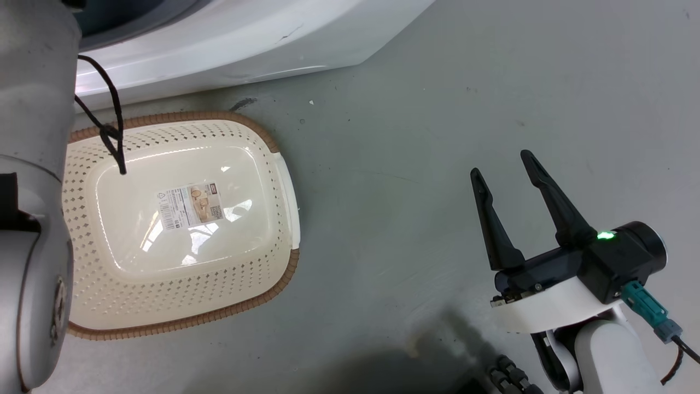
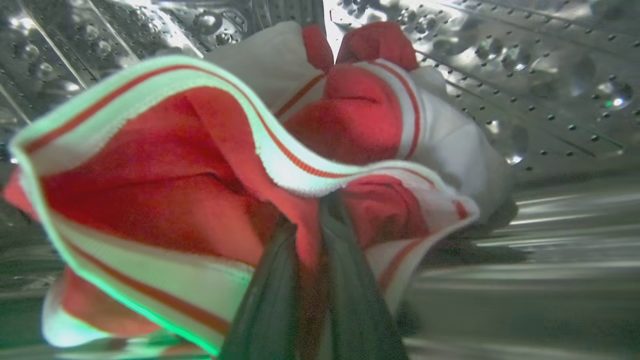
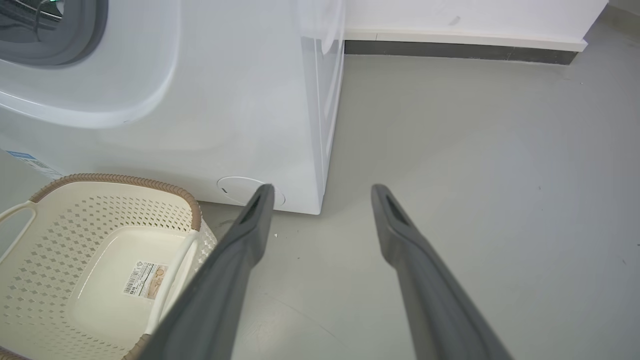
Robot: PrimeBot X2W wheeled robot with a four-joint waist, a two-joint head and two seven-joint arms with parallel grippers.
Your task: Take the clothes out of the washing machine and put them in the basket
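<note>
Inside the washing machine's steel drum (image 2: pixel 550 75), my left gripper (image 2: pixel 307 220) is shut on the clothes (image 2: pixel 165 165), pinching red fabric just under a white striped band. A second red and white garment (image 2: pixel 365 105) lies behind it. The cream basket (image 1: pixel 262 137) stands on the floor below the washing machine (image 1: pixel 229 38) with nothing in it but a paper label (image 1: pixel 190 206); the basket (image 3: pixel 45 250) and the washing machine (image 3: pixel 225 115) also show in the right wrist view. My right gripper (image 1: pixel 506 164) hangs open over bare floor right of the basket, fingers (image 3: pixel 250 235) apart and holding nothing.
My pale left forearm (image 1: pixel 33 191) fills the head view's left edge, with a black cable (image 1: pixel 112 126) hanging over the basket. Grey floor (image 3: pixel 500 175) stretches to the right of the washer up to a wall skirting (image 3: pixel 465 50).
</note>
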